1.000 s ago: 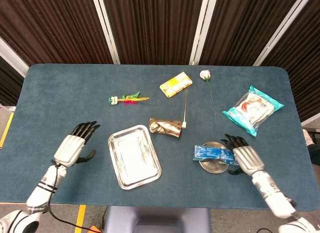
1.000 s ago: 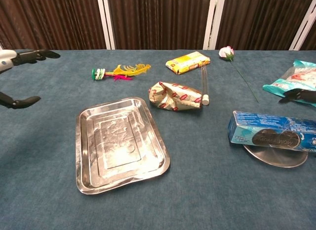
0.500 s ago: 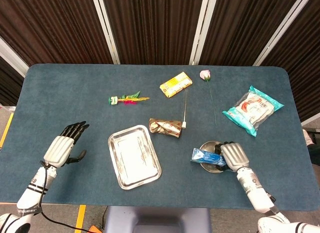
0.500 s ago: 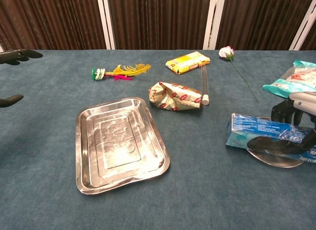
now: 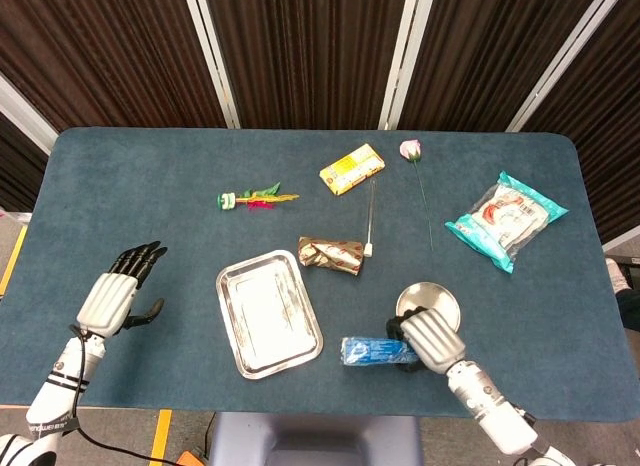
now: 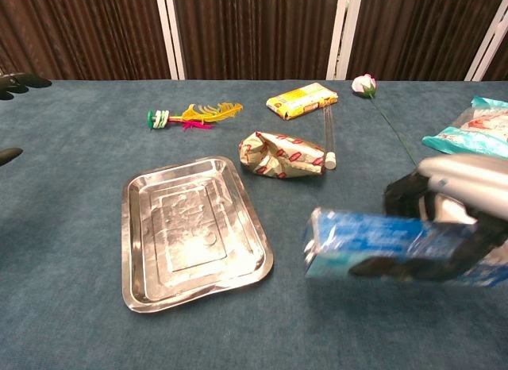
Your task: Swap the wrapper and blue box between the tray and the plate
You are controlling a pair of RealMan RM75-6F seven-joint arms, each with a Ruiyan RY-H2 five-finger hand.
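Note:
My right hand point(image 5: 428, 338) point(image 6: 448, 219) grips the blue box point(image 5: 372, 351) point(image 6: 361, 245) and holds it above the table, between the steel tray point(image 5: 268, 312) point(image 6: 190, 229) and the round plate point(image 5: 431, 302). The tray and the plate both hold nothing. The crumpled gold and red wrapper point(image 5: 331, 254) point(image 6: 282, 156) lies on the cloth just beyond the tray's far right corner. My left hand point(image 5: 117, 296) is open with spread fingers at the table's left edge; only its fingertips point(image 6: 16, 80) show in the chest view.
A yellow packet point(image 5: 351, 169), a white-capped rod point(image 5: 370, 218), a long-stemmed rose point(image 5: 410, 149), a feather toy point(image 5: 256, 197) and a teal snack bag point(image 5: 504, 218) lie across the far half of the table.
My right hand closed on the blue box, lifted it off the plate and carried it left toward the tray. My left hand drew back toward the table's left edge.

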